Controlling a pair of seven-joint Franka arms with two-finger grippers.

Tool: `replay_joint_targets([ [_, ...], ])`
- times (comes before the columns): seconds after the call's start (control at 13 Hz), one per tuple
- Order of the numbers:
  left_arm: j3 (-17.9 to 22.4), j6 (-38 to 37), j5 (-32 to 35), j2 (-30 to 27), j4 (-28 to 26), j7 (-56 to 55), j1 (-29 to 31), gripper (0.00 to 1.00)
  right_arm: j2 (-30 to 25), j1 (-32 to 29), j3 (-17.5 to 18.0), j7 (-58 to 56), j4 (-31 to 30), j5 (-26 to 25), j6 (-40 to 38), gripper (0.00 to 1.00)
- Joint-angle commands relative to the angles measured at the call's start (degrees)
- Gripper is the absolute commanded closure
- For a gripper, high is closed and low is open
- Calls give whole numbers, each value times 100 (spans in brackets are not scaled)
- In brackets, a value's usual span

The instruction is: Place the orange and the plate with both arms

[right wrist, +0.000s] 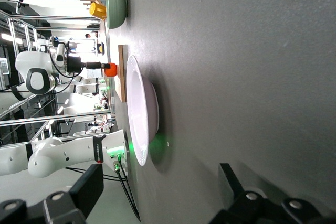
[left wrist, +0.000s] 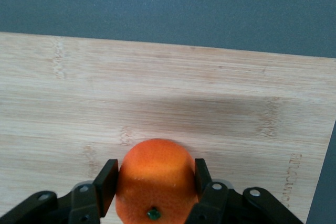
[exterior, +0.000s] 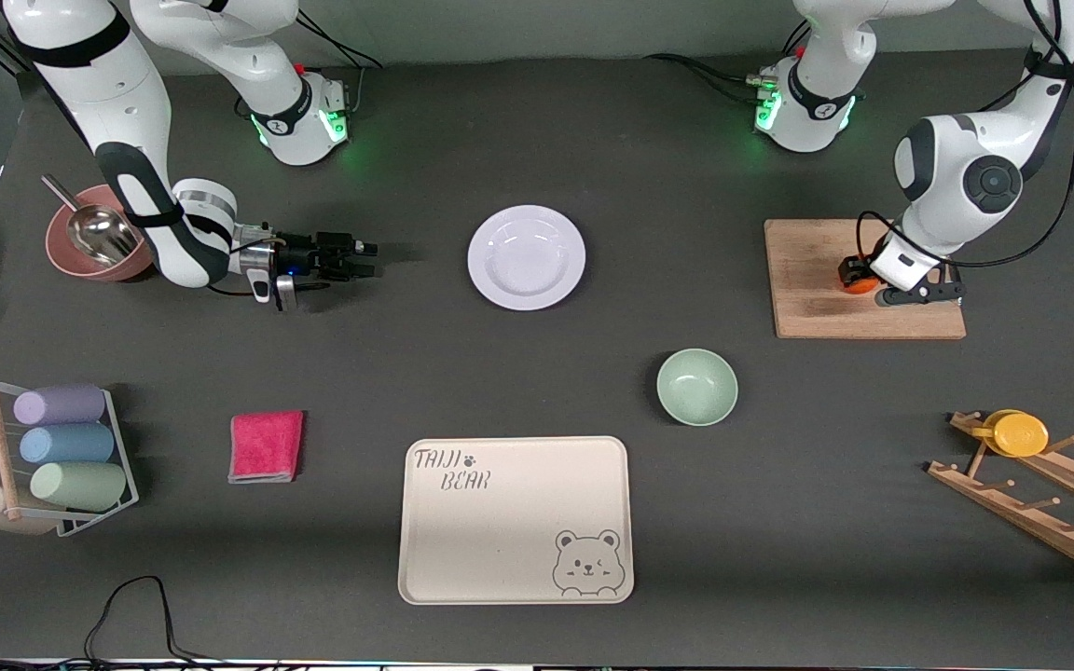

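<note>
The orange (exterior: 859, 285) sits on a wooden cutting board (exterior: 817, 312) toward the left arm's end of the table. My left gripper (exterior: 854, 273) is low over the board, with its pads pressed on both sides of the orange (left wrist: 155, 174). The board's grain (left wrist: 157, 87) fills the left wrist view. The white plate (exterior: 526, 256) lies bare at the table's middle. My right gripper (exterior: 367, 258) is open and empty, low over the table beside the plate, toward the right arm's end. The right wrist view shows the plate (right wrist: 143, 108) edge-on ahead of the open gripper (right wrist: 160, 174), with the orange (right wrist: 110, 69) past it.
A pale green bowl (exterior: 696, 387) and a beige bear tray (exterior: 515, 519) lie nearer the front camera than the plate. A pink cloth (exterior: 266, 446), a cup rack (exterior: 52, 457) and a red bowl with a scoop (exterior: 89, 244) are at the right arm's end. A wooden rack holds a yellow mug (exterior: 1020, 433).
</note>
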Motion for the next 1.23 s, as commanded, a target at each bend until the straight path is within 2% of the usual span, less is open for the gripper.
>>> replay_joint_targets([
  [0.0,-24,51,-31,-77,-65,-50,39,100,82,48,-30,-91,49,162,-59,11],
  [0.31,-24,-272,-31,-323,49,-41,31,100,82,48,-30,-100,49,162,-67,34],
  [0.46,-33,-930,-31,-559,312,-50,31,100,82,48,-30,-152,49,162,-67,42],
  [0.54,-42,-1456,-31,-735,531,-50,22,100,82,48,-39,-170,49,154,-67,43],
  [0.77,-59,-3345,-39,-939,1672,-50,-13,100,82,48,-39,-179,49,154,-67,48],
  [0.92,-77,-4312,-48,-930,2533,-59,-66,100,82,48,-30,-188,49,154,-67,54],
  [1.15,-296,-5466,-145,-843,3676,-504,-381,100,134,48,-30,-205,49,154,-67,54],
])
